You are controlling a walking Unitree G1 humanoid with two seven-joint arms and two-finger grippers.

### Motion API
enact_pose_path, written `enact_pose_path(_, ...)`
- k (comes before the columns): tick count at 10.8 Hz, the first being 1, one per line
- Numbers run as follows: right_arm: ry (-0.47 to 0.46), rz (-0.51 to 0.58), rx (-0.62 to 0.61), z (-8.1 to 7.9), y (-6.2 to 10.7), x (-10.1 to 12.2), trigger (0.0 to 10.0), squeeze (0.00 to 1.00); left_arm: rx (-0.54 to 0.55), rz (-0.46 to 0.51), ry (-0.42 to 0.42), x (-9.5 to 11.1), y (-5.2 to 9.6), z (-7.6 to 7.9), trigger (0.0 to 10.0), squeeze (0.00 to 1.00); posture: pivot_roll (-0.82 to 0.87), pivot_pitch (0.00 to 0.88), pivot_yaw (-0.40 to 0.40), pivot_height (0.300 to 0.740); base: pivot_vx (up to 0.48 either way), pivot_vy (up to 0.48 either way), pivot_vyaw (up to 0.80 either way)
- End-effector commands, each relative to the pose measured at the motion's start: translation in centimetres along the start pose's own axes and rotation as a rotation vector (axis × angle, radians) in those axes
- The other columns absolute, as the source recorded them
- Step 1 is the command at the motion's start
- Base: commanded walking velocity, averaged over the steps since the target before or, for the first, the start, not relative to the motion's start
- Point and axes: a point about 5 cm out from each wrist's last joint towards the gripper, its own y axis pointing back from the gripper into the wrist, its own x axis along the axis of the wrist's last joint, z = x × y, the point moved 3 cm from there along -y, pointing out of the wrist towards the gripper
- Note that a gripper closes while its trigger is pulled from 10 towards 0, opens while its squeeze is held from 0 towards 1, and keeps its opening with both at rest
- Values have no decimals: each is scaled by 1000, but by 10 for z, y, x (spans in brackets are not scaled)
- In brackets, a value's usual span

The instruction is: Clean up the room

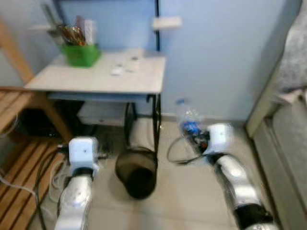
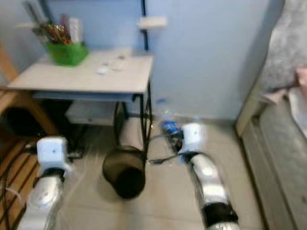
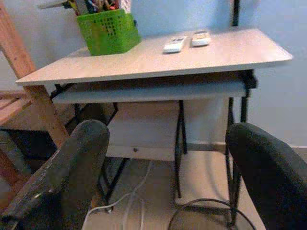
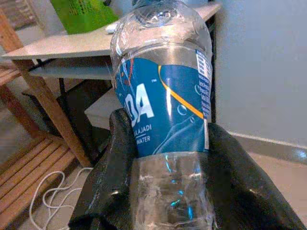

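- Nearest you, at 5 o'clock in the head view: right silver arm, its right gripper (image 4: 168, 191) clamped around a clear plastic water bottle (image 4: 163, 96) with a blue label. Black fingers (image 4: 112, 177) press both sides of the bottle's lower half.
- In the head view the bottle (image 1: 188, 122) sits at about 3 o'clock from frame centre, held above the tiled floor (image 1: 192, 191), just right of the desk leg. Blurred there.
- At 7 o'clock: left arm, left gripper (image 3: 168, 177) spread wide with nothing between its fingers (image 3: 72, 167), pointed at the desk front.
- At 6 o'clock, between your two arms: a black mesh wastebasket (image 1: 137, 172) on the floor, standing at the foot of the desk's right leg. It reads as tilted toward you; the blur keeps me from being sure.
- At 11 o'clock: pale desk (image 1: 86, 76) against a blue wall (image 1: 216, 57). A green basket (image 1: 80, 53) of pens stands at its back left; two small white remotes (image 3: 186, 40) lie side by side mid-top.
- At 9 o'clock: wooden slatted frame (image 1: 14, 110), with white cable (image 4: 53, 191) loose on the floor near it.
- At 3 o'clock edge: a bed side (image 1: 283, 129) with grey fabric.
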Motion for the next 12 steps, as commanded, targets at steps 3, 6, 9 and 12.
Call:
enact_pose_path(3,26,30,-17,10,1,10,10000,24,3,1,8,2,-1,5,10000,0,-112,0,103,740,134,-87,773)
enact_pose_path(6,40,24,5,9,-1,11,10000,27,-32,13,-11,4,-1,10,10000,0,-105,0,91,740,107,-117,719)
enact_pose_path(9,50,18,15,10,-2,10,10000,27,-45,13,-22,4,-1,15,10000,0,-103,0,84,740,317,-355,710)
enact_pose_path(12,53,19,30,7,-2,10,10000,31,-41,3,-15,3,-2,15,10000,0,-104,0,85,740,326,-347,700)
